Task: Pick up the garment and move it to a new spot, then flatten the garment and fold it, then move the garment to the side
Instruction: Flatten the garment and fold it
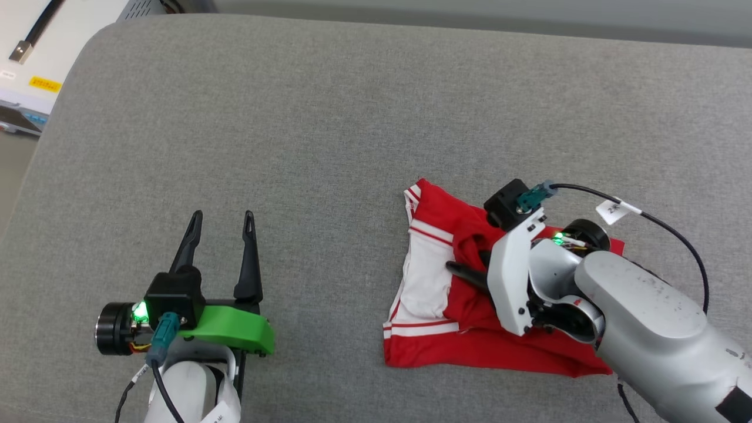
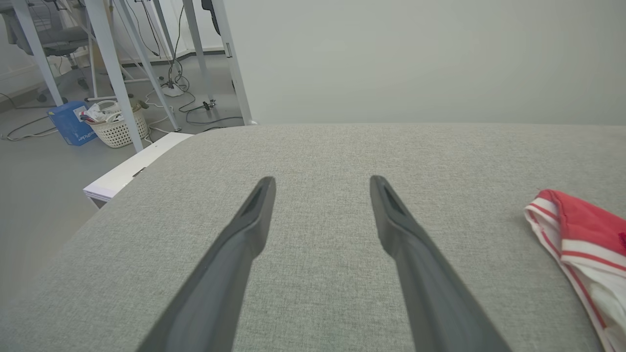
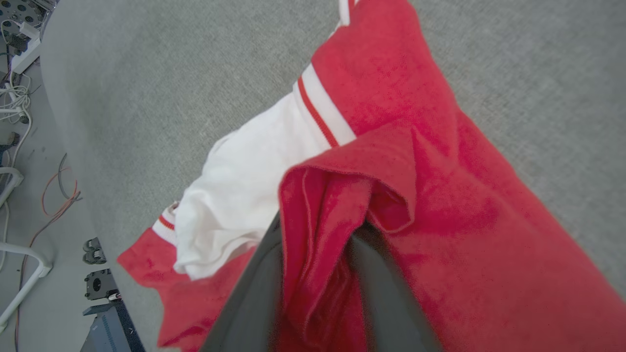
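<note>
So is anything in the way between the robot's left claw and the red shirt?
No, nothing I can see. Just bare grey cushion lies between the open left gripper and the garment, which sits off to its right.

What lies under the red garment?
The grey cushion surface, showing around the garment. A red fold lies between the fingers of the right gripper. Whatever else is beneath the cloth is covered.

Your left gripper: two long dark tapered fingers, green bracket, black camera block, teal plug, green status light. Your right gripper: white screwed bracket, matching black block, second teal plug, tagged black cable, scuffed pale-grey forearm.
</note>
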Robot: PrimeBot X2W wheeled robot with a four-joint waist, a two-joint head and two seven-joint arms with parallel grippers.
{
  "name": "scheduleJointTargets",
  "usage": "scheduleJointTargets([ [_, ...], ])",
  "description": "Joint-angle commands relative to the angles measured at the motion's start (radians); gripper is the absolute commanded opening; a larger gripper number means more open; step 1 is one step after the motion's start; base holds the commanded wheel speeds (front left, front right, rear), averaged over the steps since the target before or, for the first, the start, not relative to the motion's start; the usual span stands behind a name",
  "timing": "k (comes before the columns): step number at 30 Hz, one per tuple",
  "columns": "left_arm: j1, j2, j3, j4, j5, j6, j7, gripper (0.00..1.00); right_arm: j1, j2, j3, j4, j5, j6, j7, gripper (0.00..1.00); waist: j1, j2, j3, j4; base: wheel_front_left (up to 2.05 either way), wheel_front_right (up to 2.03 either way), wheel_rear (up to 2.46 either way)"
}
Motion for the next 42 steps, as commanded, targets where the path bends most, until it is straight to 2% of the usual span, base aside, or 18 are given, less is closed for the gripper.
scheduleJointTargets([
  [1, 0.01, -0.005, 0.006, 0.004, 0.011, -0.004, -0.006, 1.0, -0.005, -0.027, -0.001, -0.011, -0.003, -0.002, -0.042, 1.0, -0.0001, 0.0, -0.029, -0.017, 0.0, 0.0, 0.0],
  [4, 0.028, -0.005, 0.013, 0.006, 0.015, -0.006, -0.006, 1.0, 0.0, -0.077, -0.034, -0.068, -0.012, -0.002, -0.151, 1.0, -0.0001, 0.0, -0.062, -0.033, 0.0, 0.0, 0.0],
  [8, 0.047, -0.003, 0.023, 0.003, 0.018, -0.01, -0.006, 1.0, 0.027, -0.135, -0.147, -0.097, -0.072, -0.002, -0.312, 1.0, -0.0001, 0.0, -0.095, -0.056, 0.0, 0.0, 0.0],
  [10, 0.056, -0.002, 0.028, 0.0, 0.021, -0.01, -0.006, 1.0, 0.049, -0.146, -0.218, -0.095, -0.128, -0.002, -0.391, 1.0, -0.0001, 0.0, -0.109, -0.07, 0.0, 0.0, 0.0],
  [14, 0.068, 0.0, 0.034, -0.002, 0.023, -0.015, -0.006, 1.0, 0.12, -0.13, -0.373, -0.091, -0.249, -0.002, -0.521, 1.0, -0.0001, 0.0, -0.134, -0.091, 0.0, 0.0, 0.0],
  [19, 0.088, -0.001, 0.034, -0.01, 0.027, -0.016, -0.006, 1.0, 0.239, -0.067, -0.58, -0.105, -0.413, -0.002, -0.637, 1.0, -0.0001, 0.0, -0.163, -0.111, 0.0, 0.0, 0.0],
  [24, 0.115, 0.0, 0.034, -0.017, 0.028, -0.02, -0.006, 1.0, 0.405, 0.046, -0.774, -0.2, -0.547, -0.002, -0.677, 1.0, -0.0001, 0.0, -0.193, -0.117, 0.0, 0.0, 0.0],
  [28, 0.131, -0.001, 0.031, -0.022, 0.028, -0.022, -0.006, 1.0, 0.523, 0.126, -0.873, -0.28, -0.601, -0.002, -0.682, 1.0, -0.0001, 0.0, -0.206, -0.112, 0.0, 0.0, 0.0],
  [33, 0.155, -0.001, 0.028, -0.036, 0.028, -0.024, -0.006, 1.0, 0.661, 0.202, -0.929, -0.362, -0.646, -0.002, -0.684, 1.0, -0.0001, 0.0, -0.22, -0.105, 0.0, 0.0, 0.0],
  [42, 0.167, -0.001, 0.022, -0.035, 0.029, -0.025, -0.006, 1.0, 0.769, 0.25, -0.948, -0.395, -0.681, -0.002, -0.673, 1.0, -0.0001, 0.0, -0.227, -0.092, 0.0, 0.0, 0.0],
])
